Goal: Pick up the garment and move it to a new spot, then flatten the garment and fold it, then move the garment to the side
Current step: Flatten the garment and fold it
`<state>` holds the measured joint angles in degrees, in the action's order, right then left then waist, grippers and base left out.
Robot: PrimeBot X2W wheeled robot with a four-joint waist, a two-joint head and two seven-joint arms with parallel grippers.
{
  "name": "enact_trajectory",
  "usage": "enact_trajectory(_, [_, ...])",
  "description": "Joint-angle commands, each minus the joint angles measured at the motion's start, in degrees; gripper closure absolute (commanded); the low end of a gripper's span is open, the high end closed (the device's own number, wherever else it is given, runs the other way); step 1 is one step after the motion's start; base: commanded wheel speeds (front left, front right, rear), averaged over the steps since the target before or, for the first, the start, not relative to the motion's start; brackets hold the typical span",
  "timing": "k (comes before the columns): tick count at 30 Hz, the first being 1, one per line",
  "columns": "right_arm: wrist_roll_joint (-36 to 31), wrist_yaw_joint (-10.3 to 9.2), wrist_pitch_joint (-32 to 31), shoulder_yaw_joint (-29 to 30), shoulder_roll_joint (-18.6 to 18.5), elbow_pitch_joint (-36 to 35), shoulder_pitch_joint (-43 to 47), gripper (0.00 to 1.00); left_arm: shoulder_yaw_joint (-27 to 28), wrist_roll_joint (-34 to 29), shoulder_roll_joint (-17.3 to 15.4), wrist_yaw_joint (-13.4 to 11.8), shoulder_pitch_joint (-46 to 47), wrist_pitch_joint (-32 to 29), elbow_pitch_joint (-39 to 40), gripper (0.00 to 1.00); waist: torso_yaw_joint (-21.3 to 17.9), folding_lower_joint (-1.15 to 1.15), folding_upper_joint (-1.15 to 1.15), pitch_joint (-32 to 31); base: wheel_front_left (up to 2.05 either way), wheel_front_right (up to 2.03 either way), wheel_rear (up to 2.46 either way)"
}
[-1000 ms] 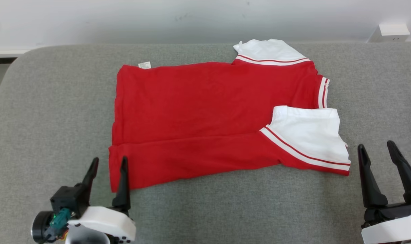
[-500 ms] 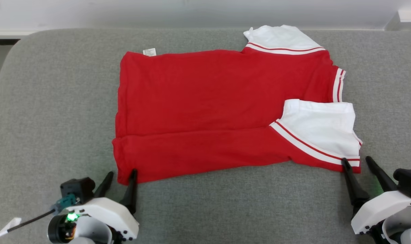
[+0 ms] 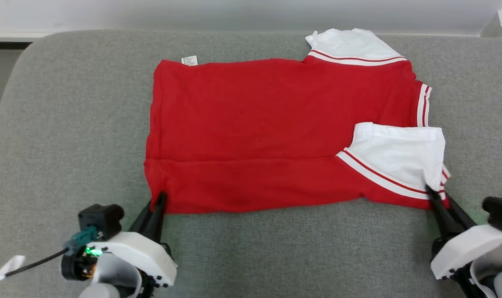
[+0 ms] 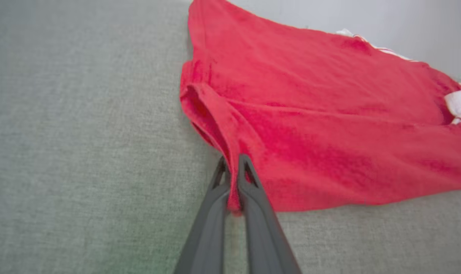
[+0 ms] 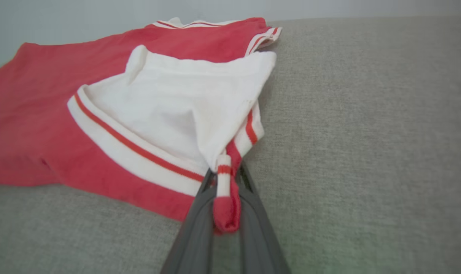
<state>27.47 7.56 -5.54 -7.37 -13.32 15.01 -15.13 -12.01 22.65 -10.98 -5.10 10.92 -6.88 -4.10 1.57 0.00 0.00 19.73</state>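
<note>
1. The label (image 3: 189,60) on the shirt (image 3: 251,132) carries print too small to read.
2. In the left wrist view the shirt runs off the right edge (the near sleeve (image 4: 460,104) mostly cut away).
3. In the head view the right gripper (image 3: 430,191) covers the sleeve corner it pinches, and the bottom edge cuts its body.

grey fabric surface (image 3: 276,248), pale wall (image 3: 193,12) behind.

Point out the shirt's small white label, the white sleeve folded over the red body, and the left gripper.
Small white fabric label (image 3: 189,60): head view, its centre.
White folded sleeve (image 3: 400,153): head view, plain white middle.
Dark two-fingered left gripper (image 4: 233,160): left wrist view, between fingertips.
</note>
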Motion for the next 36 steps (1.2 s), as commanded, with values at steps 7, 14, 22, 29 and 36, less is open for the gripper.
enact_trajectory(7, [-1.2,-0.18,-1.4,4.2,0.4,-11.9,9.0,1.00,1.9,-1.1,-3.1,-2.7,-5.5,-1.6,10.1,1.00,-0.5,0.00,0.00,-2.9,0.00,0.00,0.00])
enact_trajectory(14, [-3.3,-0.18,-5.6,9.2,5.6,-22.2,20.8,1.00,3.1,1.2,-4.4,-4.9,-13.6,-7.2,14.1,1.00,-1.3,0.00,0.00,-6.1,0.00,0.00,0.00])
enact_trajectory(22, [-3.3,-0.18,-6.7,11.7,8.8,-19.3,26.2,0.72,3.5,5.8,-2.3,-4.5,-19.1,-8.0,7.8,0.65,-1.9,0.00,0.00,-8.5,0.00,0.00,0.00])
enact_trajectory(29, [-4.9,-0.17,-0.6,12.6,8.5,-15.0,22.8,0.00,4.0,2.8,-0.8,-4.7,-15.2,1.7,2.6,0.00,-1.4,0.00,0.00,-9.4,0.00,0.00,0.00])
enact_trajectory(36, [-8.6,-0.17,2.3,13.1,8.3,-24.2,18.2,0.00,3.2,-4.8,-1.7,-6.5,-8.9,13.9,7.1,0.00,-1.4,0.00,0.00,-9.4,0.00,0.00,0.00])
